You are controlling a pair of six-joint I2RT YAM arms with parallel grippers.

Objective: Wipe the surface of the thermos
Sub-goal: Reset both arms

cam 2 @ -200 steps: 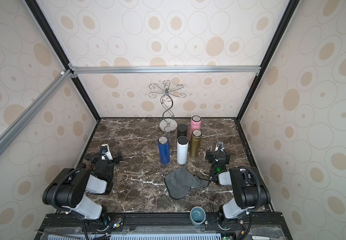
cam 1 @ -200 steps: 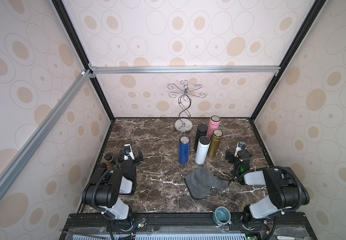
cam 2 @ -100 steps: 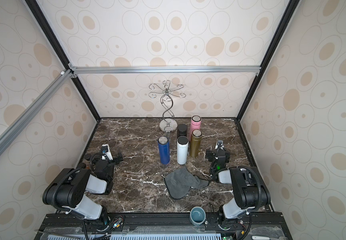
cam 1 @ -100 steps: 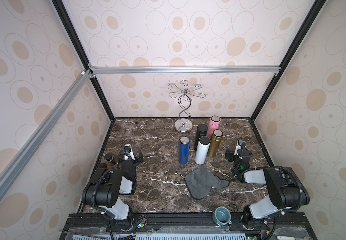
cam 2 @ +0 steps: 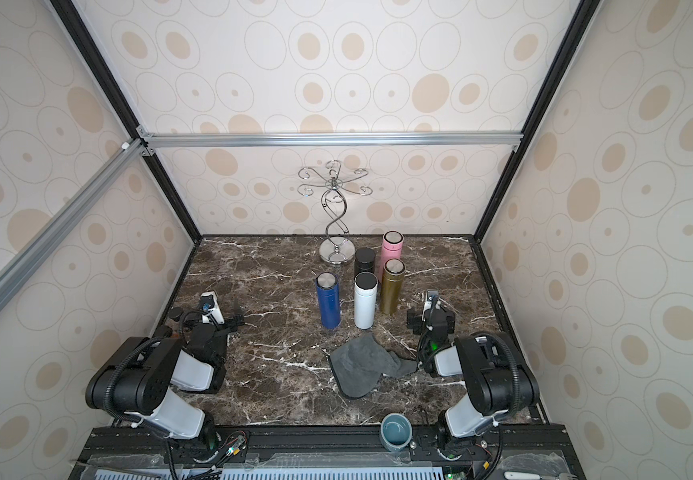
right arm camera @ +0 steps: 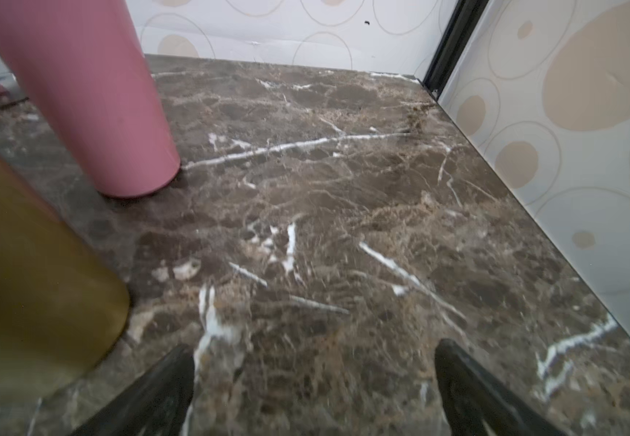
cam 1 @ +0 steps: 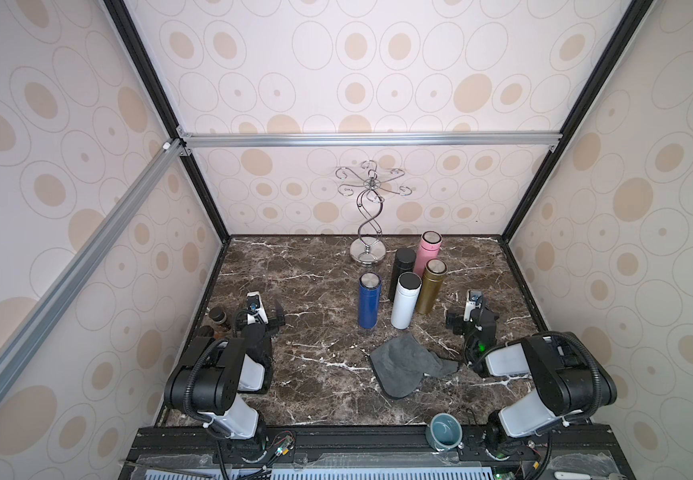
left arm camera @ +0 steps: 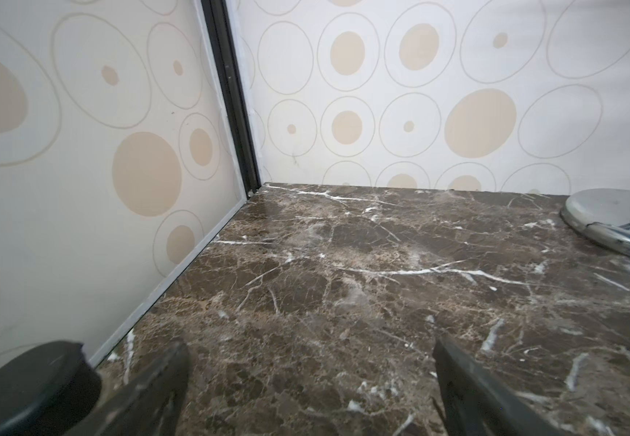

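Observation:
Several thermoses stand upright mid-table in both top views: blue (cam 1: 368,301), white (cam 1: 405,305), gold (cam 1: 430,291), black (cam 1: 402,266) and pink (cam 1: 427,251). A crumpled grey cloth (cam 1: 403,368) lies in front of them. My right gripper (cam 1: 472,318) hovers low to the right of the gold thermos, open and empty. In the right wrist view the gripper (right arm camera: 315,362) frames bare marble, with the gold (right arm camera: 22,271) and pink (right arm camera: 90,98) thermoses off to one side. My left gripper (cam 1: 259,313) sits near the left wall, open (left arm camera: 309,362) over bare table.
A chrome hook stand (cam 1: 368,216) rises behind the thermoses, and its base (left arm camera: 615,222) shows in the left wrist view. Small brown bottles (cam 1: 218,318) sit by the left wall beside my left gripper. A teal cup (cam 1: 445,430) rests on the front rail. Walls enclose three sides.
My right gripper has shifted slightly near the gold thermos. The left arm has shifted slightly too; the cloth and the thermoses have not moved.

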